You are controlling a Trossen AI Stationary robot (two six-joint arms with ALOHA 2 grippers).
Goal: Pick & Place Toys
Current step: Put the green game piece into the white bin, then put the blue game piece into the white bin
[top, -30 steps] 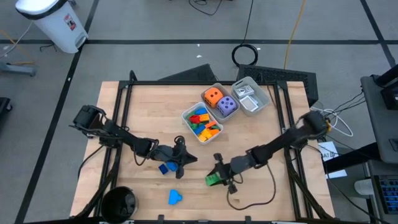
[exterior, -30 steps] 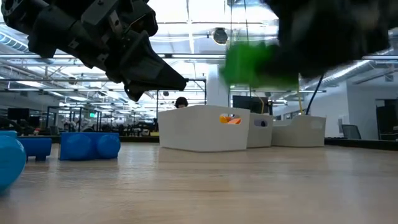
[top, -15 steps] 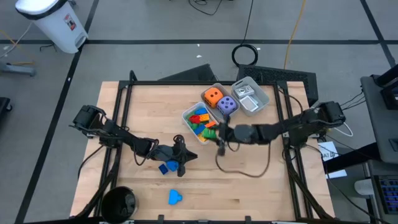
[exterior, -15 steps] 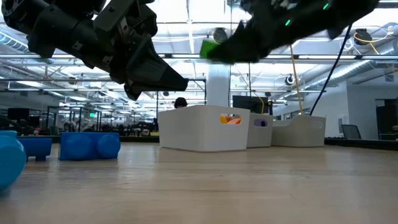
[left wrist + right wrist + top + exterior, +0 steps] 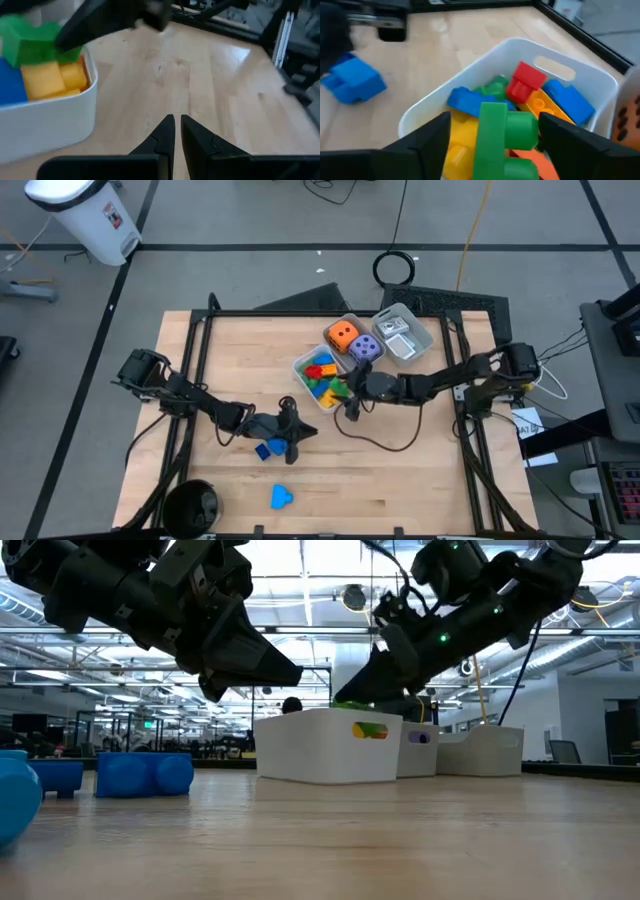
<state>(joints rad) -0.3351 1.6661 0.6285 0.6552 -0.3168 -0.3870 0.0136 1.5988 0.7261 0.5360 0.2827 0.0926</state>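
A green brick point(image 5: 502, 135) lies between the open fingers of my right gripper point(image 5: 495, 120), on top of the pile of coloured bricks in the white tray point(image 5: 485, 57). In the high view this gripper point(image 5: 347, 393) is over the tray's near right corner. My left gripper point(image 5: 293, 432) is shut and empty, above the table beside a blue brick point(image 5: 268, 448) that lies flat on the wood. Another blue piece point(image 5: 282, 497) lies nearer the front edge. My right gripper's fingers stand on either side of the green brick, coming down at a slant from the table's right. One finger point(image 5: 560, 135) lies close against the brick's side, and a gap shows at the other. I cannot tell whether it touches the brick.
An orange die point(image 5: 343, 334) and a purple die point(image 5: 365, 350) sit in a second white tray behind the brick tray. A clear tray point(image 5: 405, 332) stands at the far right. A cable point(image 5: 385, 442) loops over the table below my right arm.
My right gripper has carried the green brick from the near middle of the table up and toward the far edge, then down over the brick tray. The brick now sits on top of the pile of bricks.
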